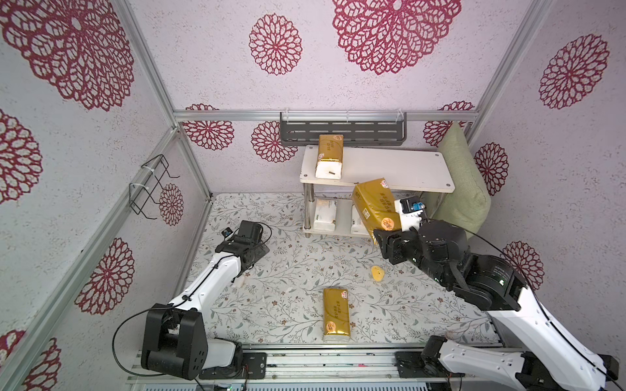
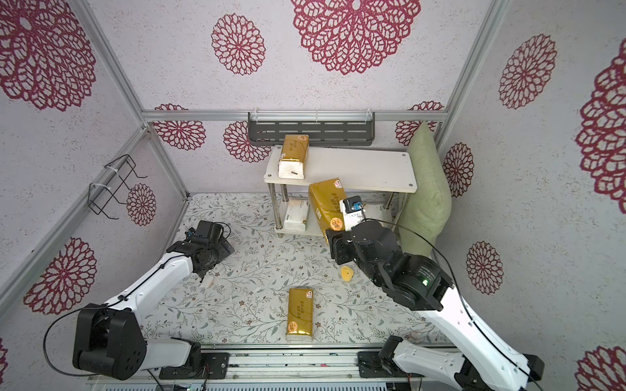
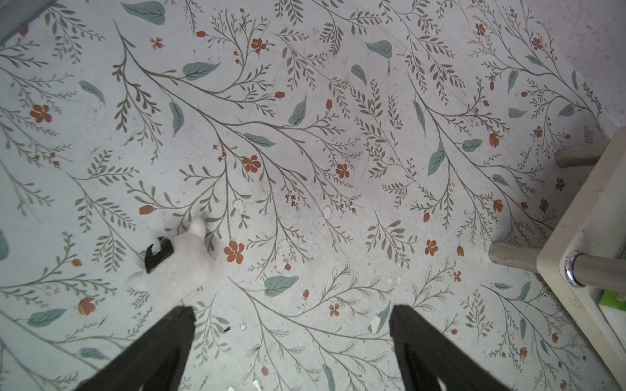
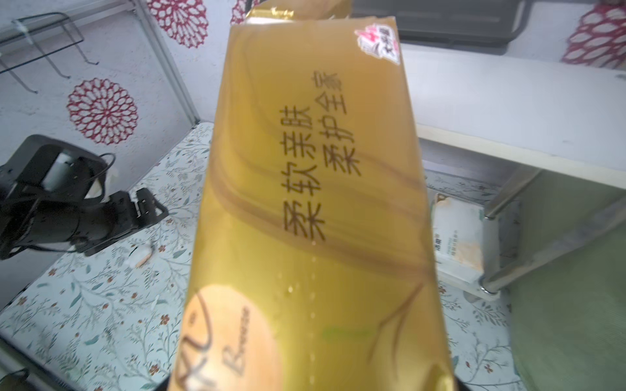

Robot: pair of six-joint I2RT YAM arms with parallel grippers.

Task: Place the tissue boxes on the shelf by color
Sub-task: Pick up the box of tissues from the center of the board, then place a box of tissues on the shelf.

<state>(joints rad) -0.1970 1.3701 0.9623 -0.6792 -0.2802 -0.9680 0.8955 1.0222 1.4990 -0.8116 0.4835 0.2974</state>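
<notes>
My right gripper (image 1: 393, 227) is shut on the lower end of a gold tissue box (image 1: 374, 206) (image 2: 327, 207), held tilted in front of the shelf (image 1: 406, 169) (image 2: 366, 168). The box fills the right wrist view (image 4: 311, 203) and hides the jaws. Another gold box (image 1: 330, 155) lies on the top board's left end. A third one (image 1: 335, 313) lies on the floor mat near the front. White tissue boxes (image 1: 325, 215) (image 4: 457, 237) sit on the lower board. My left gripper (image 1: 252, 243) (image 3: 291, 315) hangs open over bare mat at the left, holding nothing.
A green cushion (image 1: 464, 182) leans against the shelf's right end. A grey slotted rack (image 1: 342, 130) hangs on the back wall, a black wire rack (image 1: 149, 186) on the left wall. A small yellow lump (image 1: 377, 273) and a white scrap (image 3: 179, 260) lie on the mat.
</notes>
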